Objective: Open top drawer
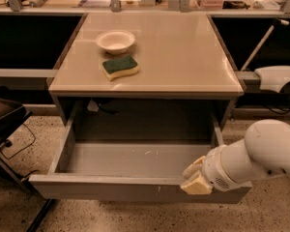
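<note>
The top drawer point(111, 188) is a wide grey handleless drawer, pulled far out from under the beige counter. Its shallow grey inside point(135, 159) shows and holds nothing I can see. My gripper point(195, 177), with cream-coloured fingers, sits at the top edge of the drawer's front panel, right of centre. The white arm reaches in from the right. The front panel below the gripper is partly hidden by the arm.
A white bowl point(115, 41) and a yellow-green sponge point(119, 67) lie on the beige counter point(183, 52). A dark chair point(5, 120) stands at the left. A white robot part point(275, 77) is at the right. The floor point(135, 216) is speckled.
</note>
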`<state>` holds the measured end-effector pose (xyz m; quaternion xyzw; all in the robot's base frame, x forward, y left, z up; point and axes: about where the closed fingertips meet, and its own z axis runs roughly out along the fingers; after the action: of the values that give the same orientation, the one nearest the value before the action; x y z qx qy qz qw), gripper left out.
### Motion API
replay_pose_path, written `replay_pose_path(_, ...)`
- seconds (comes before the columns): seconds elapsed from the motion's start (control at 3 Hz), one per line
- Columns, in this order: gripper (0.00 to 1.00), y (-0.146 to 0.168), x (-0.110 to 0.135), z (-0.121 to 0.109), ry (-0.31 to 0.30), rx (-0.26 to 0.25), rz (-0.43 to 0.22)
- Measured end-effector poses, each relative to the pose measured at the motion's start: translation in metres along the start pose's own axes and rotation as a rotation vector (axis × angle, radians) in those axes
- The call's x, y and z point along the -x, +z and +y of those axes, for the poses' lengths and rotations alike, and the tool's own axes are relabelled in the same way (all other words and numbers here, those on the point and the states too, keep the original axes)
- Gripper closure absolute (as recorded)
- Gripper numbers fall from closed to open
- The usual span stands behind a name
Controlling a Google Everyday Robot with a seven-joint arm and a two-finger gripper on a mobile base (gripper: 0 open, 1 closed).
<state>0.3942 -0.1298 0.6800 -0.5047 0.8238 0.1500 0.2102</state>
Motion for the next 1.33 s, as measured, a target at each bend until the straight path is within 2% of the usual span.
replay_pose_path(0.67, 1.0, -0.0084, -0.0104, 0.006, 0.017, 0.007, -0.001)
replay_pose_path(1.0, 0.84, -0.0085, -0.0103, 0.006, 0.017, 0.007, -0.001)
replay_pose_path(1.33, 0.6, -0.0085, -0.0103, 0.006, 0.017, 0.007, -0.001)
